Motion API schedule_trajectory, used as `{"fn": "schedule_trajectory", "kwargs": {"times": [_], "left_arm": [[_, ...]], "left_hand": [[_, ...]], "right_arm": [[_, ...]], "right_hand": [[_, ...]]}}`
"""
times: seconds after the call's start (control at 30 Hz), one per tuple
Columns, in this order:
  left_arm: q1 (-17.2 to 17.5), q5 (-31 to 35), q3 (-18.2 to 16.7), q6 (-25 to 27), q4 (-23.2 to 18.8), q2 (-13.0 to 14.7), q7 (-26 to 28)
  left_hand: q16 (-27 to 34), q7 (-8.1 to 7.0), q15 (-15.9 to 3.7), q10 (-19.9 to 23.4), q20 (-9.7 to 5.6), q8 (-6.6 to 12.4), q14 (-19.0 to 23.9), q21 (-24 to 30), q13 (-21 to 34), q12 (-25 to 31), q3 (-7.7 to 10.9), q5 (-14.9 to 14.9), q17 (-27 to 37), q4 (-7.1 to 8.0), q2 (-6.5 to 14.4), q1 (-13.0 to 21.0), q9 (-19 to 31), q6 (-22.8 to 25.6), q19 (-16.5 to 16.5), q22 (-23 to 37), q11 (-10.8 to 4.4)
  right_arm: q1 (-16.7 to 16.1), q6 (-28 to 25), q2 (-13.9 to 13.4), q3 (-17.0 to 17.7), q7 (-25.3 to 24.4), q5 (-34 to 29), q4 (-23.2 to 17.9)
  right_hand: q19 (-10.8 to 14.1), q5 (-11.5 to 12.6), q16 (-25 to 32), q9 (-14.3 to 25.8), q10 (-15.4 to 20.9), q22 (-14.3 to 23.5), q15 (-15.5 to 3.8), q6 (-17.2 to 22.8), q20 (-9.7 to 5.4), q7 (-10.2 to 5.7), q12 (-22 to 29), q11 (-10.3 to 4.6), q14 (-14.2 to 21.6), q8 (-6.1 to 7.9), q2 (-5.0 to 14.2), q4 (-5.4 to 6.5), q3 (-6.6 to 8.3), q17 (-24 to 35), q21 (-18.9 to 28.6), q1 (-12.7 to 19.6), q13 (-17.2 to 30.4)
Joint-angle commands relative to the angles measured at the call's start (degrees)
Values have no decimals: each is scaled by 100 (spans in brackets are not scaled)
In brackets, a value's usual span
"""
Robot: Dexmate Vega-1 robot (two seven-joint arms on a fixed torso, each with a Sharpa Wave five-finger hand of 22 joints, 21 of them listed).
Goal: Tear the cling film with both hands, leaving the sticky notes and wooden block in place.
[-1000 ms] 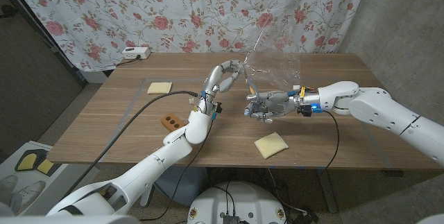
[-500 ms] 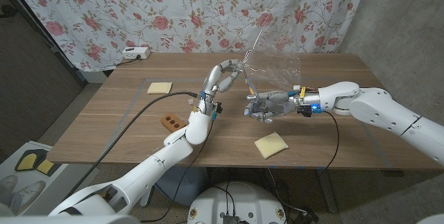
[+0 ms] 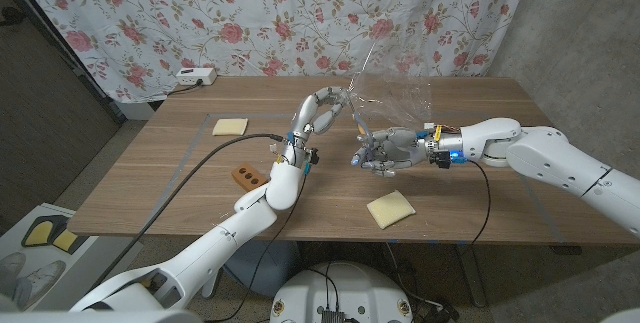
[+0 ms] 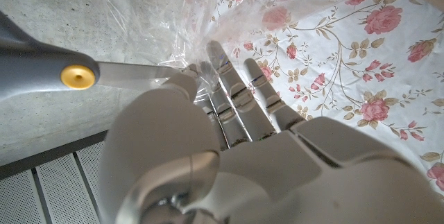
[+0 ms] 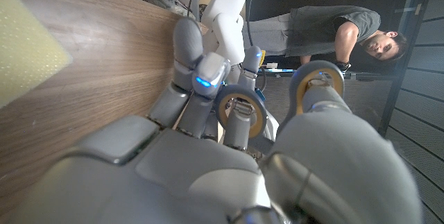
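We see the left robot hand (image 3: 322, 109) has lifted slightly and shifted a touch toward the worktop's left edge, pulling the cling film (image 3: 392, 103) a little tauter, while the right robot hand (image 3: 382, 151) has edged marginally toward the far edge.

Overhead head view, two close wrist views

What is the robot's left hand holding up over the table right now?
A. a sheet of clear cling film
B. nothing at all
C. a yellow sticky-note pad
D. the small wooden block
A: the left hand pinches an edge of the clear cling film, raised above the table.
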Motion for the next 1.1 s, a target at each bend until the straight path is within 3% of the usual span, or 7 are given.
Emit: {"fn": "schedule_trajectory", "kwargs": {"times": [0.03,0.07,0.13,0.27,0.53,0.7,1.1], "left_arm": [[-8,42,-20,41,-8,57,0],[-13,51,-21,47,-11,63,0],[-22,55,-22,49,-7,67,0],[-39,113,-11,90,4,86,11],[-70,237,39,183,77,133,61],[-86,109,39,178,135,138,28],[-84,-244,-7,19,290,18,14]], "left_hand": [[-8,-38,20,166,-11,22,49,34,6,-22,-15,-6,18,-11,7,-34,102,103,-6,2,-101],[-9,-33,19,177,-8,25,50,39,12,-18,-14,-7,20,-12,7,-33,103,116,-7,-1,-101],[-11,-41,19,178,-9,25,53,45,13,-21,-14,-9,23,-14,8,-32,107,119,-13,-6,-102],[-15,-42,19,180,-2,21,55,58,14,-27,-14,-12,29,-17,7,-31,114,115,-21,-13,-102],[-23,-38,19,186,-11,6,61,84,19,-38,-14,-18,41,-21,6,-30,109,123,-33,-28,-101],[-28,-39,19,190,-13,-5,67,101,20,-47,-15,-22,50,-24,4,-30,111,121,-46,-39,-100],[-47,-31,21,196,-14,-20,65,141,39,-56,-16,-29,62,-24,2,-37,113,135,-65,-58,-101]], "right_arm": [[20,-60,-120,-3,-93,-152,-157],[48,-57,-113,-27,-23,-162,-133],[85,-40,-101,-66,58,-203,-112],[116,-63,-103,-92,87,-225,-112],[52,91,-140,-51,155,-237,-106],[17,107,-163,-22,133,-212,-124],[-96,47,-240,25,61,-115,-167]], "right_hand": [[67,24,64,-65,1642,-6,-161,-490,-367,518,30,-1174,4,-30,-40,5,-16,17,-38,-79,56],[65,37,89,-99,1653,-1,-163,-498,-367,514,-22,-1182,-12,-26,5,-22,27,19,-46,-33,-21],[41,31,121,-171,1612,-10,-148,-559,-361,540,35,-1129,-92,-35,-173,-47,-54,20,-78,-131,106],[32,89,212,-323,1579,-13,-143,-674,-363,585,-73,-1116,-159,-38,-455,42,-363,21,-137,-600,-37],[7,203,384,-572,1475,72,-133,-762,-361,619,-70,-1053,-294,-14,-516,137,-902,27,-213,-1244,-13],[-25,274,473,-683,1434,86,-133,-828,-361,636,-112,-1001,-360,6,-495,132,-1205,28,-289,-1471,-103],[36,384,543,-755,1473,99,-132,-839,-365,641,-73,-1007,-371,74,-350,25,-1393,24,-372,-1390,-184]]}}
